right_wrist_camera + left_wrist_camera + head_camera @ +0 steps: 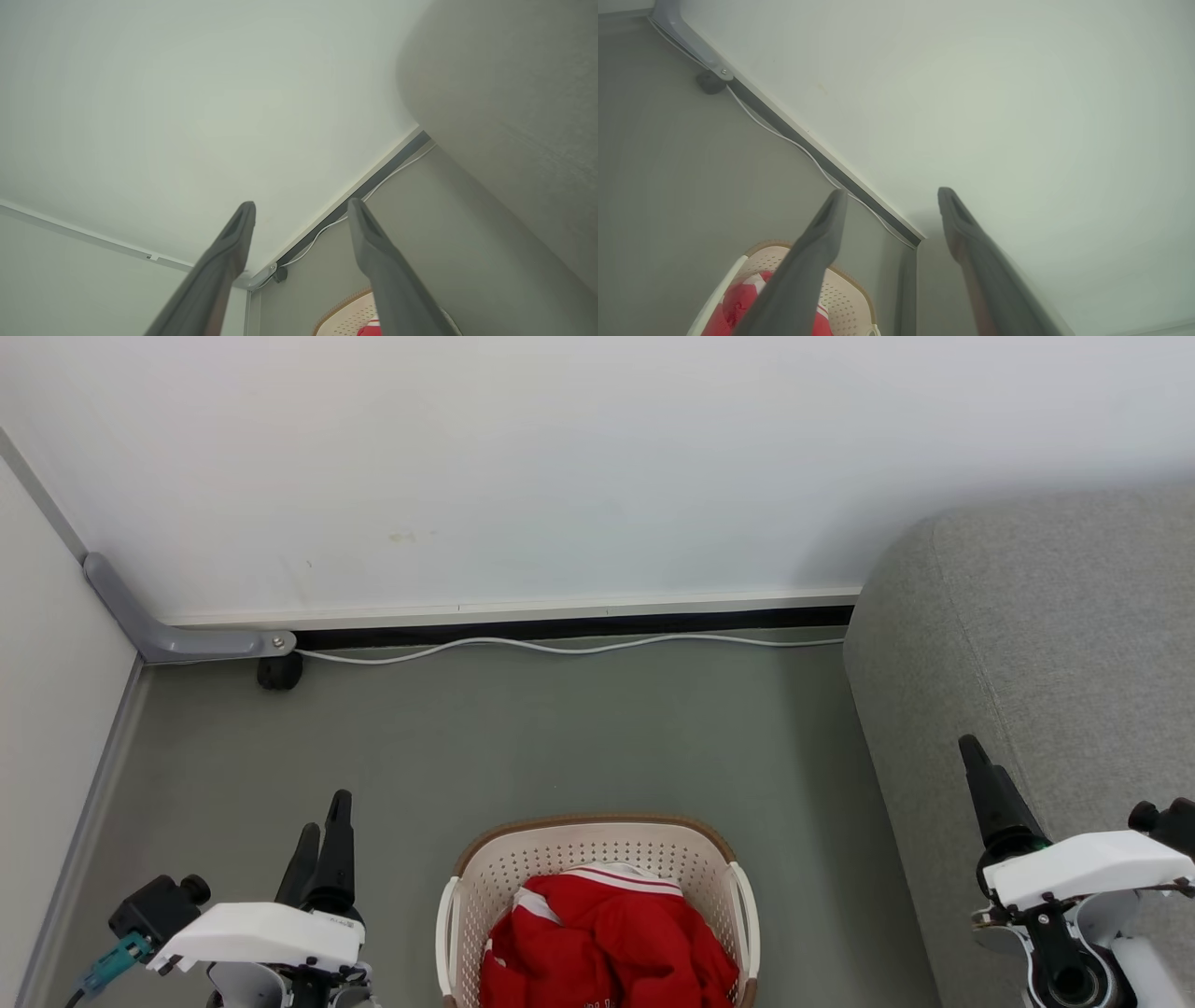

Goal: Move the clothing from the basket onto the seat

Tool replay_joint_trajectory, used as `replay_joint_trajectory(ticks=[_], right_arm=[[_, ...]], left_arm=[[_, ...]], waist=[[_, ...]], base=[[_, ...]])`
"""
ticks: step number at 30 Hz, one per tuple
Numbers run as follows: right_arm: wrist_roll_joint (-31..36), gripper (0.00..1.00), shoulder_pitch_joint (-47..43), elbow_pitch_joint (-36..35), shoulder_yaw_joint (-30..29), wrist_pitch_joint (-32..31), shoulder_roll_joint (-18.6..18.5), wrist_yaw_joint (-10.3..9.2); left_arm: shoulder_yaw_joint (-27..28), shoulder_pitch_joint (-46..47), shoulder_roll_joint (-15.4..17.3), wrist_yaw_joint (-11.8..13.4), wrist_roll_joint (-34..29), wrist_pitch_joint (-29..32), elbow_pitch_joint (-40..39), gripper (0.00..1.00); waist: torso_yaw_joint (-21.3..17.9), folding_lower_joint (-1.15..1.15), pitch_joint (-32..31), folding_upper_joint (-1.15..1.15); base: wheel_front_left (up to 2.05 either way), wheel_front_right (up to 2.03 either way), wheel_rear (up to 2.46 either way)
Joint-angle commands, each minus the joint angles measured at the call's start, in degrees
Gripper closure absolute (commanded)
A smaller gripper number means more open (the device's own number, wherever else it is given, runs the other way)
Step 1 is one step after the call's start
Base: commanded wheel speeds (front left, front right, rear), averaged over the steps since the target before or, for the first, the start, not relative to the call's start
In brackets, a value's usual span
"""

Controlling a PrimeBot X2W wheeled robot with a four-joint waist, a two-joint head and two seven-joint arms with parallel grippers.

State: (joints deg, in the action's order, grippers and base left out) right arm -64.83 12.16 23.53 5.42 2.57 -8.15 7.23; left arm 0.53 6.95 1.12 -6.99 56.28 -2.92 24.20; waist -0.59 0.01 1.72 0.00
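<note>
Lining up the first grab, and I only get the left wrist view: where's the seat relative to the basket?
Observer: The grey seat stands to the robot's right of the basket, a strip of floor between them.
Operator: Is the right gripper free?
Observer: Yes. The right gripper is open and empty, showing against the seat in the head view.
Operator: How does the clothing lie?
Observer: From above, the red clothing is one heap in the basket, white-striped trim on its far side.

White cable point(560, 649) along base of wall point(560, 467), grey bracket point(173, 637) w/ black wheel point(279, 672) in left corner
</note>
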Motion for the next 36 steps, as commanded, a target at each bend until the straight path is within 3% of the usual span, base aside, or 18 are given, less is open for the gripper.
replay_joint_trajectory(ticks=[1,36], right_arm=[[1.8,0.00,3.1,-1.0,1.0,1.0,-1.2,0.21],[22.7,0.00,8.3,3.2,9.3,6.9,-5.1,0.23]], left_arm=[[0.5,3.7,0.9,-0.2,-1.9,-0.6,-1.0,0.00],[0.1,6.7,1.2,0.7,-27.3,-6.5,3.7,0.00]], waist=[[-0.1,-0.01,0.0,0.00],[-0.8,-0.01,0.0,0.00]], base=[[0.00,0.00,0.00],[0.00,0.00,0.00]])
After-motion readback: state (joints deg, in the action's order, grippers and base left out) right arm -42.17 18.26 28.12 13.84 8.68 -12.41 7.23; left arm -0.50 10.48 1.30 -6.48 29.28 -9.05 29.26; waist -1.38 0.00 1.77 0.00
